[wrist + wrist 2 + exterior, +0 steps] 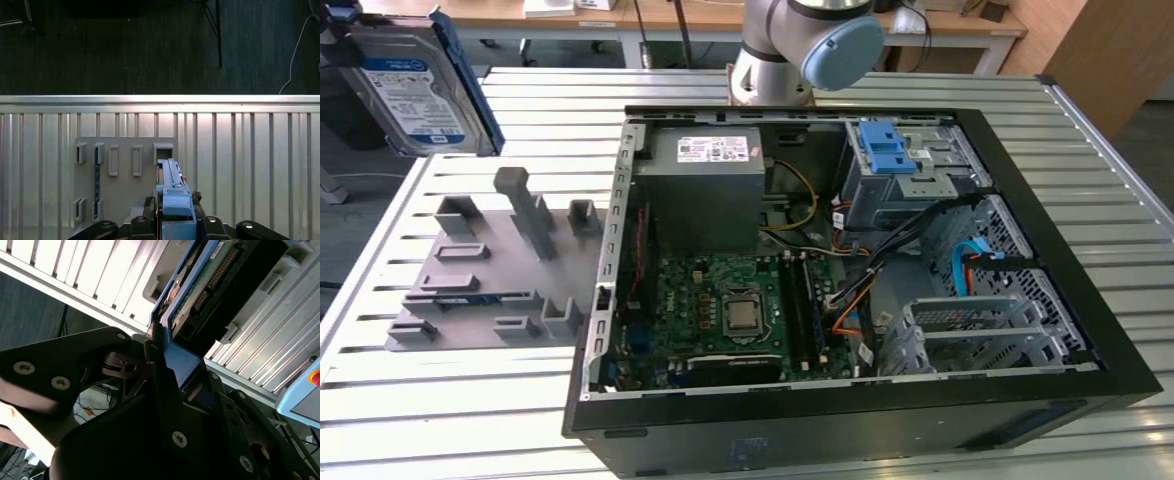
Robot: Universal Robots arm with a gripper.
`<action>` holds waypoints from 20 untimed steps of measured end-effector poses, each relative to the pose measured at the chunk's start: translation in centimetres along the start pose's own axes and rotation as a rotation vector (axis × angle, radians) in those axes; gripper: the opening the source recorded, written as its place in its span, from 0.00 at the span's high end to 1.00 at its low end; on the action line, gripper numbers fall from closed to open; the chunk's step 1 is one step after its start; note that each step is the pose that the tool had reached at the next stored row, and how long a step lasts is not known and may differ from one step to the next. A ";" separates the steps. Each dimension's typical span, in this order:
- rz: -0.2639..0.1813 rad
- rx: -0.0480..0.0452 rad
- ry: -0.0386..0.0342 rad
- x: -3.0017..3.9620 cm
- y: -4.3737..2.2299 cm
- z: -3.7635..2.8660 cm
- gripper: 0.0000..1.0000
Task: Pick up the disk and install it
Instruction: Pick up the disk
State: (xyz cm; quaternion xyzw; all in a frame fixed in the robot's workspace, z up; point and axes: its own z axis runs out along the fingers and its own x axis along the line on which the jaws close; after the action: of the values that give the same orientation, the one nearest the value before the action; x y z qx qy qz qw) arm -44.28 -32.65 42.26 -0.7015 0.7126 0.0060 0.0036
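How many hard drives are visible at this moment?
1. The disk is clamped in the gripper, held above the grey fixture at the exterior view's upper left. More could be hidden in the case's drive cage.

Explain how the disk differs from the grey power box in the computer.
The disk hangs in the gripper, outside the case; the power box sits inside it. The disk is thin, the power box bulky. The disk wears a blue frame and a blue-and-white label; the power box has a white sticker. Both are rectangular grey metal.
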 end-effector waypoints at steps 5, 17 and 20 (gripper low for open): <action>0.000 0.0000 0.0000 -0.01 0.00 -0.81 0.64; 0.000 0.0001 0.0000 -0.05 0.01 -3.89 0.64; 0.000 0.0002 0.0000 -0.06 0.02 -4.76 0.64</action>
State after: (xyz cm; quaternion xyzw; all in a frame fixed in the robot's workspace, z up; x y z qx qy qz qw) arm -44.29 -32.66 47.02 -0.7015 0.7126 0.0059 0.0037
